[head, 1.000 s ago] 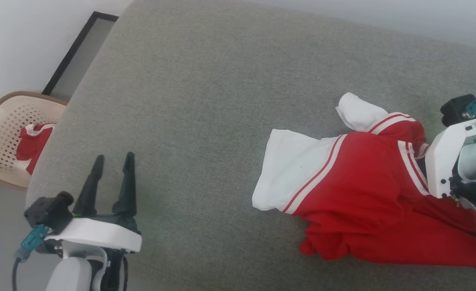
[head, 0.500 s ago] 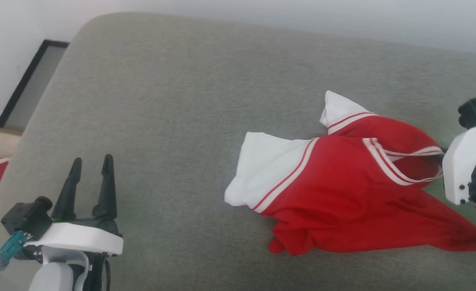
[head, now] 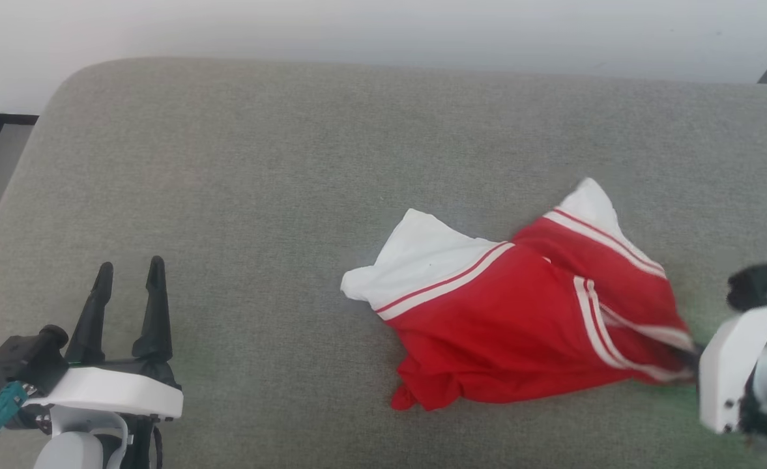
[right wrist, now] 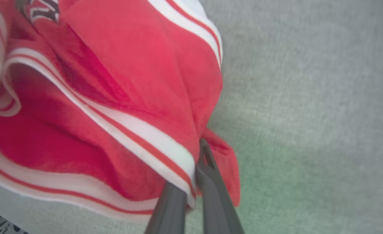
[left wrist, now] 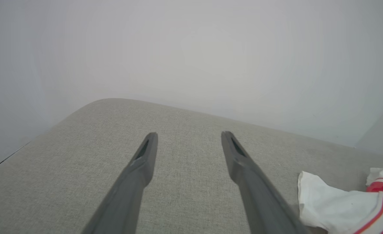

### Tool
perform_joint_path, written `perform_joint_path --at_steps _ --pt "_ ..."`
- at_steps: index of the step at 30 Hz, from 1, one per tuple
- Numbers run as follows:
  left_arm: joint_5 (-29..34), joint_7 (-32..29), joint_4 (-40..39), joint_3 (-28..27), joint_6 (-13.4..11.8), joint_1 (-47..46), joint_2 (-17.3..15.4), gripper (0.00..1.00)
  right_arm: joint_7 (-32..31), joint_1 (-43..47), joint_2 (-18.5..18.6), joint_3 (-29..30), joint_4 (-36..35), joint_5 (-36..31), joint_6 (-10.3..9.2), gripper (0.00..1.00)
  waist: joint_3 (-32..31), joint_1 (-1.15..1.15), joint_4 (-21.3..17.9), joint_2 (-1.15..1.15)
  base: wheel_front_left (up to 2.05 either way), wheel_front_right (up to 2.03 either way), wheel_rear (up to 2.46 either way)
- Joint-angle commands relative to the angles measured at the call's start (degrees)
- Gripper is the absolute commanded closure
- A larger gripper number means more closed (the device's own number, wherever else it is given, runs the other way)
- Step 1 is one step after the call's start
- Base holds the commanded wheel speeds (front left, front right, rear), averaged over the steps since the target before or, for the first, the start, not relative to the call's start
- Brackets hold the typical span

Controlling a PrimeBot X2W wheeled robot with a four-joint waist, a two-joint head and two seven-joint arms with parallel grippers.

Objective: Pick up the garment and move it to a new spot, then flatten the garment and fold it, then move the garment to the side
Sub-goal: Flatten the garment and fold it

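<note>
While the garment (head: 520,326) lies bunched on the right half of the grey upholstered surface (head: 259,163), my right fingers (right wrist: 214,195) are pinched together on its striped trim (right wrist: 165,149), at the edge nearest that arm. Left fingers (head: 154,312): spread wide, holding nothing, well apart from the cloth at the near left. I read the jersey as a light, limp knit: from a single pinch it should drape and trail rather than keep any shape, and its smooth face may slide on itself. One white sleeve (head: 416,260) lies spread toward the left; the other sleeve (head: 592,205) pokes out at the far side. A scrap of black lettering (right wrist: 43,13) shows among the folds. The ribbed trim looks the thicker, firmer part, so I judge it the soundest hold. For flattening, a second hold on the opposite trim or a shoulder would let me draw the cloth taut.
</note>
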State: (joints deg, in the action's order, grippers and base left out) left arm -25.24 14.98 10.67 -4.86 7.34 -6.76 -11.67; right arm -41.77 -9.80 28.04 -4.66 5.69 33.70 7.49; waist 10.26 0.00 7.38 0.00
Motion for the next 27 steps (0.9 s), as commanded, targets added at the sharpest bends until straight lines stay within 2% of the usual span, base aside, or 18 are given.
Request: perform_joint_path --at_steps 1,5,6,7,8,9,20,27 --pt "0.2 0.3 -0.1 0.1 0.2 0.0 0.1 0.0 0.0 1.3 -1.3 0.8 -0.4 -0.4 0.0 1.0 0.0 0.0 -0.2 0.0 0.0 0.0 0.0" --pt "0.3 0.3 0.2 0.2 0.2 -0.3 0.1 0.0 1.6 3.3 -4.7 1.9 0.9 -1.9 0.0 0.98 0.1 0.0 -0.6 0.0 0.0 0.0 0.0" --pt "0.3 0.3 0.3 0.3 0.2 -0.4 0.0 0.0 2.1 3.3 -5.2 1.8 1.4 -2.3 0.0 0.55 0.1 0.0 -0.6 0.0 0.0 0.0 0.0" --pt "0.3 0.3 0.3 0.4 0.2 -0.5 0.0 0.0 2.5 3.2 -5.8 1.7 1.8 -2.5 0.0 0.25 0.1 0.0 -0.7 0.0 0.0 0.0 0.0" --pt "0.3 0.3 0.4 0.4 0.2 -0.5 -0.1 0.0 2.8 3.1 -6.1 1.6 2.1 -2.7 0.01 0.07 0.1 0.0 -0.7 0.0 0.0 0.0 0.0" --pt "0.2 0.3 0.4 0.4 0.2 -0.5 -0.1 0.0 3.4 2.8 -6.5 1.7 2.4 -2.6 0.01 0.0 0.1 0.0 -0.8 0.0 0.0 0.0 0.0" --pt "0.1 0.3 0.2 1.7 0.2 -0.7 -2.1 0.0 9.0 1.1 -6.9 2.5 0.2 -4.4 0.01 0.0 -1.1 0.0 -2.3 0.0 0.0 0.0 0.0" --pt "-2.6 -1.2 1.2 5.4 0.2 -2.5 -6.5 0.0 15.9 0.0 -7.7 4.0 -3.3 -7.1 0.01 0.0 -2.2 0.0 -4.9 0.0 0.0 0.0 0.0"
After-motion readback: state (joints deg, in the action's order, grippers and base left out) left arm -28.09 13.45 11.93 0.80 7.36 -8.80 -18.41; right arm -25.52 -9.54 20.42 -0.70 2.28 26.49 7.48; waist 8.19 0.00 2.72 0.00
